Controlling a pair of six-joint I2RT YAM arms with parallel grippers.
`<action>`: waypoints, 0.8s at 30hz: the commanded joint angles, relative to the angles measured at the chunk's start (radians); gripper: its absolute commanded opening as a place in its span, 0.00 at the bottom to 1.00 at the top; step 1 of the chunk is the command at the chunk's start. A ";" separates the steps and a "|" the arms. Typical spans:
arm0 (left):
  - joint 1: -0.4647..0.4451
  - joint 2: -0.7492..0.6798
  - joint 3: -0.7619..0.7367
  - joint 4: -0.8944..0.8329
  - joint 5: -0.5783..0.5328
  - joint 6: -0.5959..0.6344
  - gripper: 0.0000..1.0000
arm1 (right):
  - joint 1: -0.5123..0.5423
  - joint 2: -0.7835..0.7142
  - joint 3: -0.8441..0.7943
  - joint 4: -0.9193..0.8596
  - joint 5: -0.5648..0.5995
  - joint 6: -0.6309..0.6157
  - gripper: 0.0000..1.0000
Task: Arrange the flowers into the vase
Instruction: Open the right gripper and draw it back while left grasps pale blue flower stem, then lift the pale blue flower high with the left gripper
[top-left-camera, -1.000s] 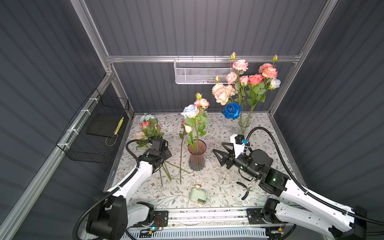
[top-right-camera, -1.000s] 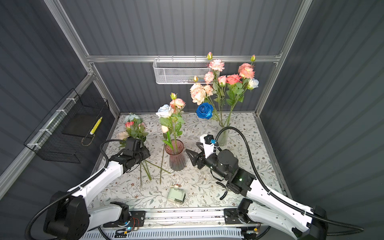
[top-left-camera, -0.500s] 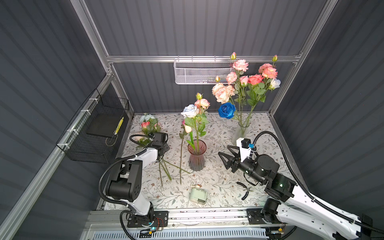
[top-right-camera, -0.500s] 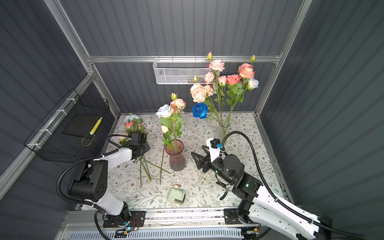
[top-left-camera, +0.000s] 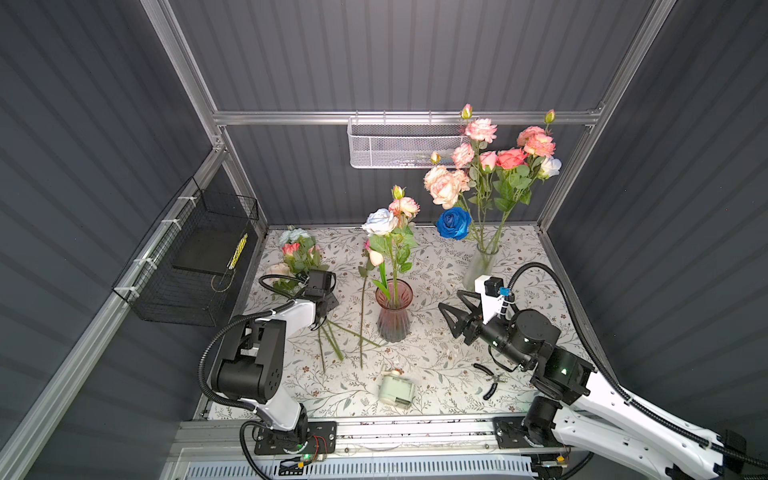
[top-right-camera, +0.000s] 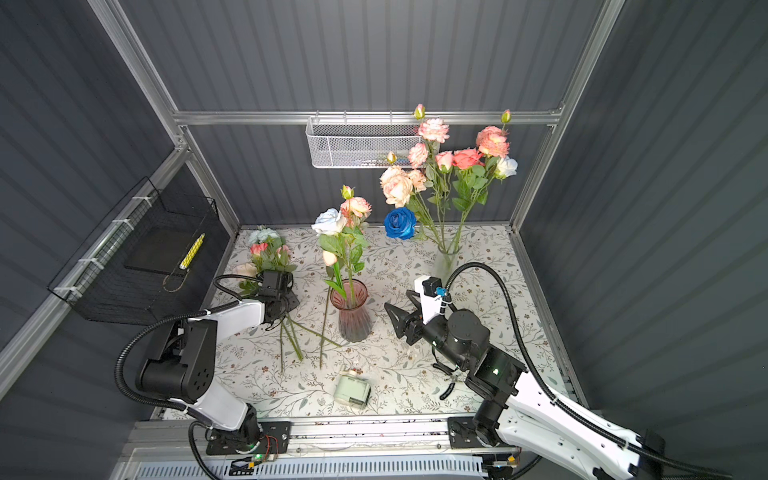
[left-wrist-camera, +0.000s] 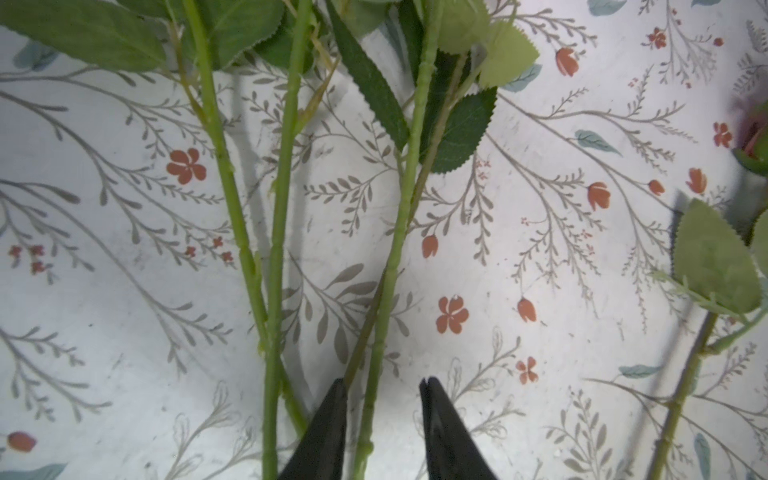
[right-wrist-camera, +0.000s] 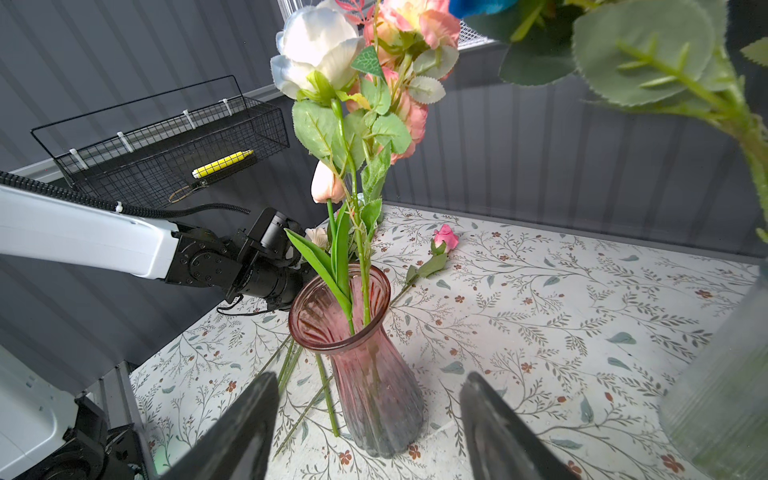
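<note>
The left gripper (left-wrist-camera: 382, 381) is reaching down over the loose flowers (top-left-camera: 299, 257) lying on the left of the table (top-left-camera: 436, 257), its black fingers partly open with one green stem (left-wrist-camera: 400, 232) running between them; a gap is showing on either side, so nothing is being pinched. Two more stems (left-wrist-camera: 278, 232) are lying just beside it and crossing each other near the fingers, and leaves (left-wrist-camera: 365, 83) are crowding over them. A single pink bud (right-wrist-camera: 445, 237) on its own stem is lying between that pile and the pink glass vase (top-left-camera: 393, 316), which is standing mid-table holding a white rose (top-left-camera: 379, 221), a peach bloom (top-left-camera: 405, 205) and a few leaves. The right gripper (right-wrist-camera: 370, 415) is hovering wide open and empty, facing this vase from the right. Behind it a clear glass vase (top-left-camera: 482, 266) is carrying the tall pink and peach bunch (top-left-camera: 490, 166), with the deep blue rose (top-left-camera: 454, 223) hanging lowest. A small pale-green gadget (top-left-camera: 397, 391) and black-handled snips (top-left-camera: 492, 380) are lying near the front edge. A floral-printed cloth (top-left-camera: 415, 365) is covering the table; grey ribbed walls (top-left-camera: 374, 62) are enclosing it, with a white mesh basket (top-left-camera: 399, 149) hanging at the back and a black wire basket (top-left-camera: 178, 299) on the left wall
</note>
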 joint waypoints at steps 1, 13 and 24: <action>0.000 0.018 -0.017 0.002 -0.030 -0.004 0.33 | 0.005 -0.009 0.000 0.003 0.014 -0.001 0.71; -0.001 0.044 0.013 0.034 -0.021 0.026 0.00 | 0.005 -0.024 0.004 -0.011 0.016 0.004 0.71; -0.002 -0.309 -0.066 -0.011 -0.084 0.043 0.00 | 0.005 -0.020 0.007 -0.005 0.013 0.006 0.71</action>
